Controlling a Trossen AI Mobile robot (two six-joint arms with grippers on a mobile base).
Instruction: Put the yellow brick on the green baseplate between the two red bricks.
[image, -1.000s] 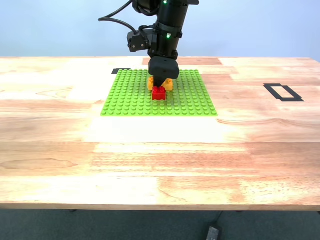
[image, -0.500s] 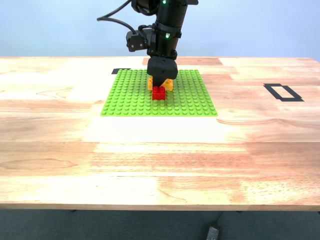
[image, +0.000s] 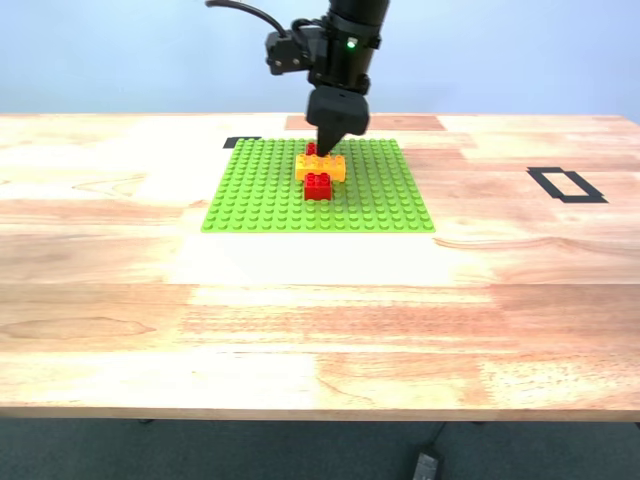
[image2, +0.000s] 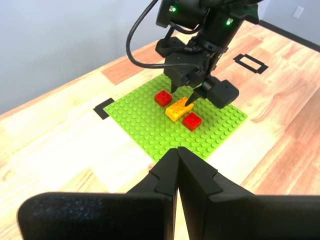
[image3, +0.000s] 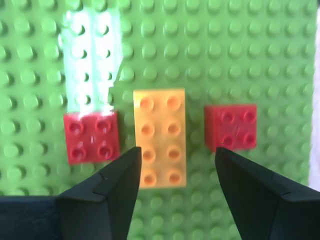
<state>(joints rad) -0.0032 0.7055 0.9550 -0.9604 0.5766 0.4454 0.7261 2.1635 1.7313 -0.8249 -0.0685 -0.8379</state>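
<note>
Yellow brick (image: 321, 166) sat on the green baseplate (image: 250, 190) in the exterior view, lying crosswise between two red bricks: the near red brick (image: 318, 186) lay just in front of it, and the far red brick (image: 311, 149) showed only as a small red patch behind it. My second gripper (image: 330, 150) hung just above the yellow brick, pointing down, its tips clear of the brick; from this view the jaw gap could not be judged. The baseplate lay on a wooden table (image: 320, 330), with a black tape rectangle (image: 566, 184) toward the exterior view's right and a black tape mark (image: 241, 142) at the plate's far corner on the exterior view's left. In the first wrist view, my first gripper (image2: 177, 165) sat well back from the plate with its jaws pressed together, holding nothing. The same view showed the second gripper (image2: 184, 94) over the yellow brick (image2: 179, 109), with one red brick (image2: 163, 97) and the other (image2: 192, 120) flanking it on the baseplate (image2: 145, 120). In the second wrist view, the second gripper (image3: 176, 172) stood with its jaws spread apart, empty, the fingers (image3: 115, 182) on either side of one end of the yellow brick (image3: 160, 137) without gripping it. One red brick (image3: 91, 136) and the other (image3: 231, 126) lay on opposite long sides of it, each apart by a narrow green strip of baseplate (image3: 225, 50).
</note>
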